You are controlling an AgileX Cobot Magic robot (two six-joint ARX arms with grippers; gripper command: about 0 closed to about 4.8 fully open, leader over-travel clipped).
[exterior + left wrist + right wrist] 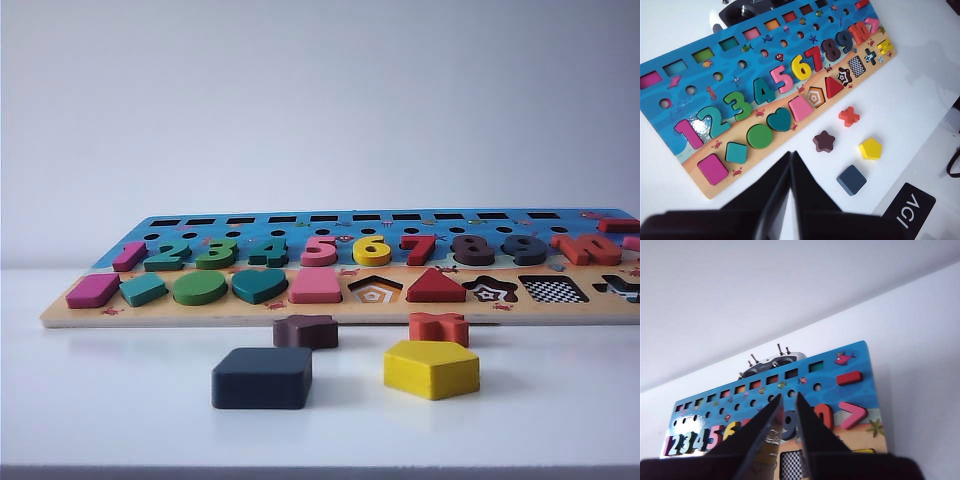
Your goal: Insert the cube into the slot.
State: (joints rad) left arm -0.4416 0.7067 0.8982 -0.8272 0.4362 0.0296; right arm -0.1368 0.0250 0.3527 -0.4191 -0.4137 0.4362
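A: Where's the cube (262,377)?
B: On the table in front of the puzzle board (200,312), untouched. Checkerboard slot (553,289) is bare.
A: Grippers?
B: Left gripper (790,167) pinched closed above the board's front, right gripper (789,407) slightly parted over the board; both empty.

Left gripper (791,159) fingertips together, nothing between; right gripper (789,399) slightly parted, empty, both aloft.

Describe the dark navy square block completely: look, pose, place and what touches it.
The cube is a flat, dark navy-grey square block with rounded corners and a matte, painted look. It lies flat on the white table, off the puzzle board, in front of the brown star block and beside the yellow pentagon block, touching neither. Only the table touches it. In the left wrist view it sits apart from the left claw; neither claw holds it.
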